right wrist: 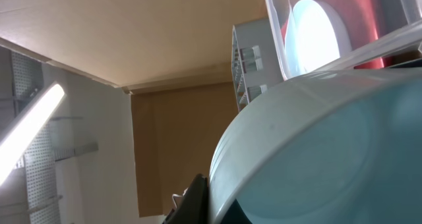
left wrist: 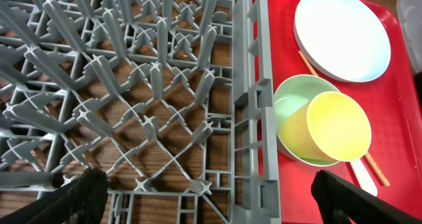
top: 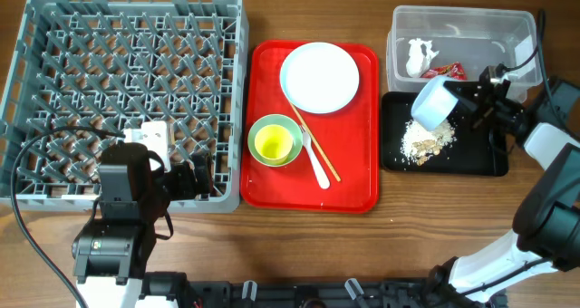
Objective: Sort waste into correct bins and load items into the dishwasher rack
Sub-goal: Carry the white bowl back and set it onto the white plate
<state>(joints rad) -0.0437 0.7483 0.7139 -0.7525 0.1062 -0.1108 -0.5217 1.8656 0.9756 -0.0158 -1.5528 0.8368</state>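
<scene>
The pale blue bowl [top: 433,101] is held tipped on its side above the shallow black tray [top: 489,158], its mouth turned down towards the heap of beige crumbs [top: 424,143] lying there. It is gripped at the rim by the right claw [top: 473,97], judged closed to the thickness of the wall. In the right wrist view the bowl fills the lower right of the frame and little of the fingers can be made out. The bowl is judged to be light, rigid, smooth plastic, apt to slip or swing if pinched loosely, so a firm hold across the rim is thought best. The crumpled tissue [top: 420,56] and red wrapper [top: 446,71] are seen in the clear tub [top: 471,23]. The left claw [left wrist: 211,204] is spread wide and empty over the near edge of the grey rack [top: 54,9]. The plate [top: 319,77], green bowl [top: 256,136], yellow cup [top: 275,145], fork [top: 322,176] and chopsticks [top: 332,170] lie on the red serving tray [top: 362,190] on the worktop [top: 408,226].
</scene>
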